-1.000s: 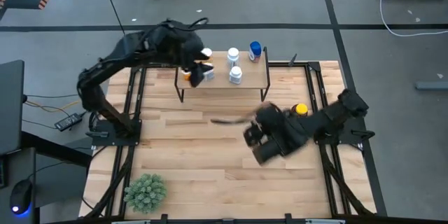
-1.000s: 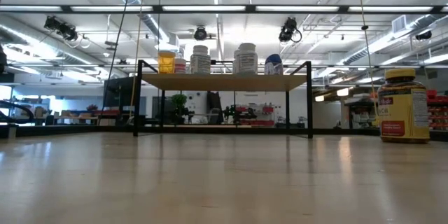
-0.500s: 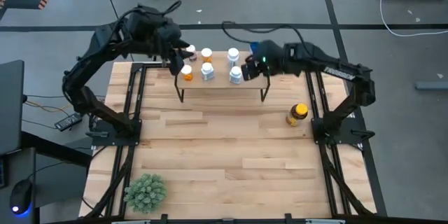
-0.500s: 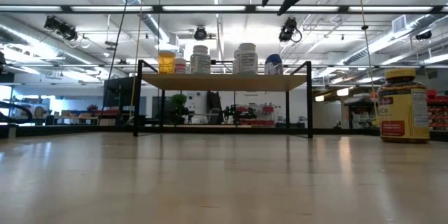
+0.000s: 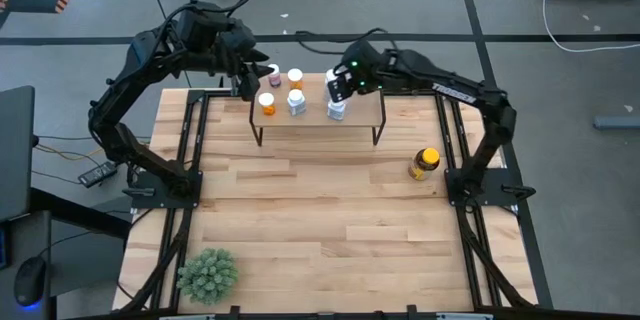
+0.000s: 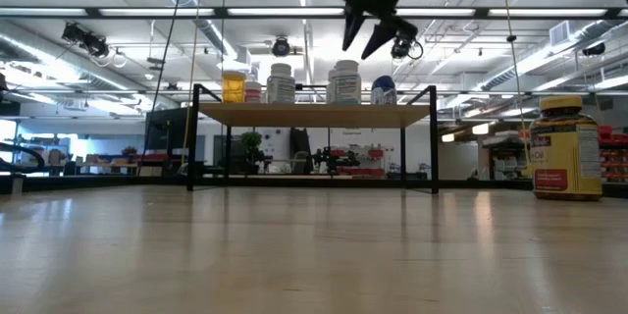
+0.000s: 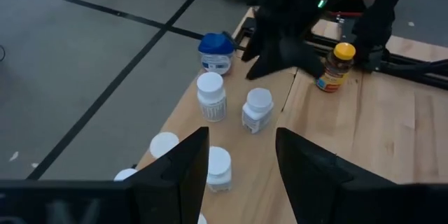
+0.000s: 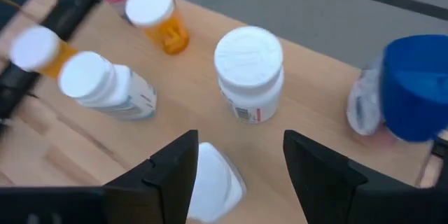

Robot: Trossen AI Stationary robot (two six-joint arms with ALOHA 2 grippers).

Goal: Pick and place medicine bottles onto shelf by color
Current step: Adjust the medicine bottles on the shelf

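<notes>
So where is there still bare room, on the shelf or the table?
The shelf is crowded: bottles fill its left and middle, and the blue-capped one stands at its right end. The table is free between shelf, amber bottle and plant.

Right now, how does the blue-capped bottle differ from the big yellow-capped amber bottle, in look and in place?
The blue-capped bottle stands on the shelf, at its end nearer the right arm; the amber bottle stands on the table, off the shelf. The blue-capped bottle has a whitish body and a blue cap; the amber bottle is dark with a yellow cap. In the left wrist view the amber one looks taller. Both stand upright, and no gripper holds either.
</notes>
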